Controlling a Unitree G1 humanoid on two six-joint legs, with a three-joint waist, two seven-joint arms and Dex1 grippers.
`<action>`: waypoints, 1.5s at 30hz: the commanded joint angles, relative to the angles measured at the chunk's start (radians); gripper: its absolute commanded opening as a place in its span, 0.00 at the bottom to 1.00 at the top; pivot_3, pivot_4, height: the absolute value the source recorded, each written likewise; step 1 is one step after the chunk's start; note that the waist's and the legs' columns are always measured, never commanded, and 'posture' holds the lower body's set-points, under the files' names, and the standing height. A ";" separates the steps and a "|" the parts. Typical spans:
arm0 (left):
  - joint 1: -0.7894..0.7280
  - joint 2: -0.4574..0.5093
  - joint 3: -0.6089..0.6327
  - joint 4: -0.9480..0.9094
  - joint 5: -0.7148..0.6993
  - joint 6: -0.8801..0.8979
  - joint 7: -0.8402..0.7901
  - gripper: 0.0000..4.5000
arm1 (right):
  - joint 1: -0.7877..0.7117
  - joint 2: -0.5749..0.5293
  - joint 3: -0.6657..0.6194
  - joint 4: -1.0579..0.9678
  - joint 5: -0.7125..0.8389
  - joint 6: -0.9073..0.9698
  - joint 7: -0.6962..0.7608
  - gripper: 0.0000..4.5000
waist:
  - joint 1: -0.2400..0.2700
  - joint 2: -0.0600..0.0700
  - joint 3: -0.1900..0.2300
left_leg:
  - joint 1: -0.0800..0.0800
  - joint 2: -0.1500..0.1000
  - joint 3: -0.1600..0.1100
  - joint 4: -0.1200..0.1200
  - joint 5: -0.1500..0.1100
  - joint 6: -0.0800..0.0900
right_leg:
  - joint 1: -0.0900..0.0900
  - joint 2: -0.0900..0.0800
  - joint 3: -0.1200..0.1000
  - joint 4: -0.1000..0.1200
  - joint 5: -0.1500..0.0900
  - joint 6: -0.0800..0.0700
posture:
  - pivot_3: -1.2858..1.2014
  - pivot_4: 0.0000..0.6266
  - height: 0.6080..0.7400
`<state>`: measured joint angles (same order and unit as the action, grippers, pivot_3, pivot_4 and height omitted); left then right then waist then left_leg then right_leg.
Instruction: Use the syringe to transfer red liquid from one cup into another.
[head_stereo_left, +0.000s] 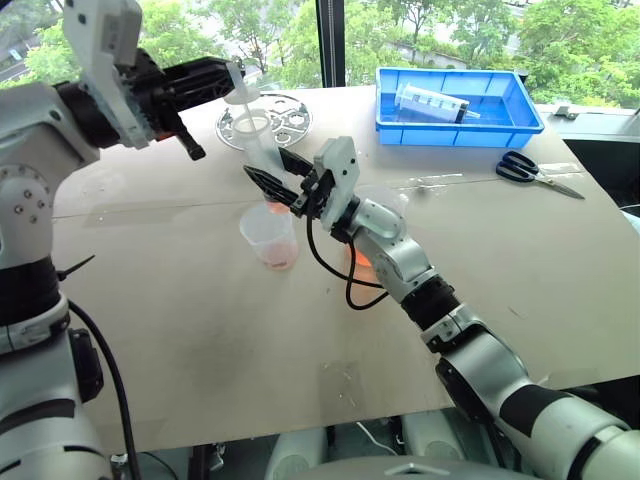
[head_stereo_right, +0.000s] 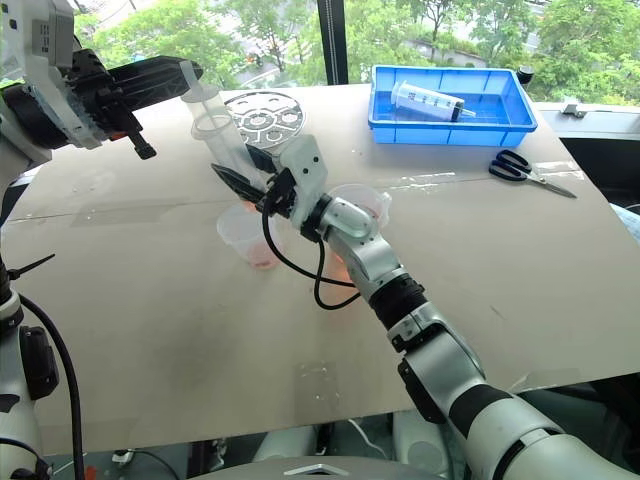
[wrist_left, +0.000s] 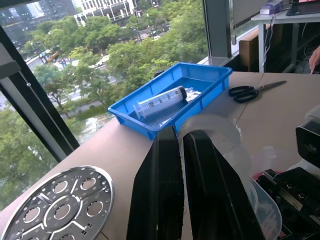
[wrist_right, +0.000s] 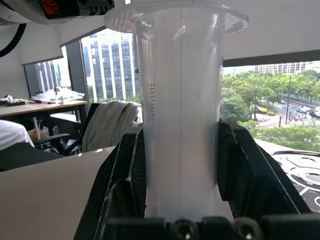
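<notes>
Gripping the syringe (head_stereo_left: 262, 150) barrel, right fingers (wrist_right: 125, 185) clamped, tip over the narrow cup (head_stereo_left: 268, 235) holding red liquid (head_stereo_left: 276, 257); at ten o'clock, left fingers (head_stereo_left: 205, 80) pinched together on the plunger top; spouted beaker (head_stereo_right: 362, 205) behind at three o'clock.

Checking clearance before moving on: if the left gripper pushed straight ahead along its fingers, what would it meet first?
The left gripper is already shut on the syringe plunger top; beyond, probably the blue tray, though depth is unclear.
</notes>
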<state>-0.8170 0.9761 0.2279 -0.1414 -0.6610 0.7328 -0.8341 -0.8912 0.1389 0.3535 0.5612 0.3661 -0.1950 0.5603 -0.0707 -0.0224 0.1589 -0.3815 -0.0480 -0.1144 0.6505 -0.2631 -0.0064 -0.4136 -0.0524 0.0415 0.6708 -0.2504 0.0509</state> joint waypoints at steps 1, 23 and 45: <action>0.002 0.015 0.037 -0.028 0.011 -0.017 0.006 0.00 | -0.110 0.269 0.042 -0.031 -0.004 -0.016 0.040 0.32 | 0.000 0.000 0.000 | 0.000 0.000 0.000 0.000 0.000 0.000 | 0.000 0.000 0.000 0.000 0.000 0.000 | 0.52 0.24 1.00; 0.300 0.067 0.115 -0.168 -0.012 0.024 -0.032 0.00 | -0.189 0.274 0.000 -0.070 0.038 0.003 0.019 0.32 | 0.002 0.000 0.000 | 0.000 0.000 -0.001 -0.001 0.000 0.000 | 0.000 0.000 -0.001 -0.001 0.000 0.000 | 0.52 0.24 1.00; 0.032 0.021 0.347 0.031 -0.336 0.309 0.196 0.48 | -0.178 0.249 -0.065 -0.202 0.205 0.139 -0.008 0.32 | -0.001 0.000 0.001 | -0.002 0.000 -0.003 -0.001 0.000 0.000 | 0.000 0.000 -0.003 -0.004 0.000 0.000 | 0.52 0.24 1.00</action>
<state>-0.7536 0.9770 0.5160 -0.1325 -0.9617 1.0155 -0.6828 -0.9711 0.1439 0.3108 0.4234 0.5301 -0.0680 0.5595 -0.0714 -0.0224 0.1598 -0.3832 -0.0476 -0.1172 0.6490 -0.2631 -0.0065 -0.4137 -0.0528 0.0390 0.6665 -0.2504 0.0509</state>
